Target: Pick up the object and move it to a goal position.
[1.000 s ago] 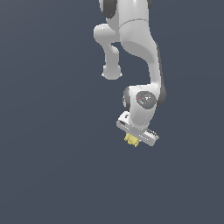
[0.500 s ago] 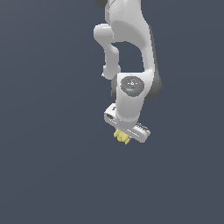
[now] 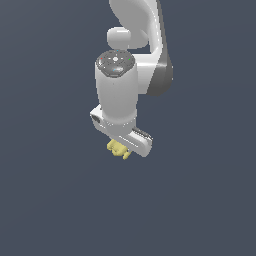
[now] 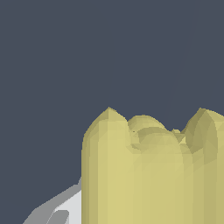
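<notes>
Flat slate-blue ground fills both views with no edge, seam, shadow or other item on it, so neither a table line nor a goal marker can be made out, and how high the arm hangs above any surface cannot be told.

Against that ground the glossy white-and-grey Panda arm points straight down, its white flat-bodied gripper at the lowest end. Directly under the gripper body sits the small pale yellow blocky object with ridged, lobed sides, narrower than the gripper and partly hidden behind it in the exterior view. In the wrist view the same object looms very close to the lens, with a pale grey finger showing beside one flank.

Nothing else touches the object, and it lies right below the gripper body where the fingers reach, so the gripper most likely has it clamped, carried end-down so the lobed sides face the pads; the contact itself is hidden. Such ridges give the pads something to bite, which would help during transport. The pick seems done; the carry remains.
</notes>
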Motion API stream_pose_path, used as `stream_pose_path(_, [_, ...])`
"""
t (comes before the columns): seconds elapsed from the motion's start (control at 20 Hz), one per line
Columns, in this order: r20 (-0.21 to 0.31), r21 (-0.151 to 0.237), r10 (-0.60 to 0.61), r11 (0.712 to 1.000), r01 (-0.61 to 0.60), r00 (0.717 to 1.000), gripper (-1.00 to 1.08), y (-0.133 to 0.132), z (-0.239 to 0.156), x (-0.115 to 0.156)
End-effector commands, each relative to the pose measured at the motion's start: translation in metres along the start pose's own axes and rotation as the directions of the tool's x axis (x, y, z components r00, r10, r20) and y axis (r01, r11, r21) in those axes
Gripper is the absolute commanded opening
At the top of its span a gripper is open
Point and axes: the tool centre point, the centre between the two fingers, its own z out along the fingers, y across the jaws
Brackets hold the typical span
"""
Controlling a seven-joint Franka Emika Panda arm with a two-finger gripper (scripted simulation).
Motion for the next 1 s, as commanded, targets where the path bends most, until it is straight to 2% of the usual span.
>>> stream_pose_path(0.0, [0.0,-0.001,-0.001,1.0,0.001,1.0,-1.0,0.013,-0.023,0.015])
stream_pose_path(0.45, [0.0,-0.001,-0.001,1.0,0.001,1.0,-1.0,0.05,-0.093,0.062])
stream_pose_path(0.95, [0.0,-0.001,-0.001,1.0,0.001,1.0,-1.0,0.072,-0.136,0.093])
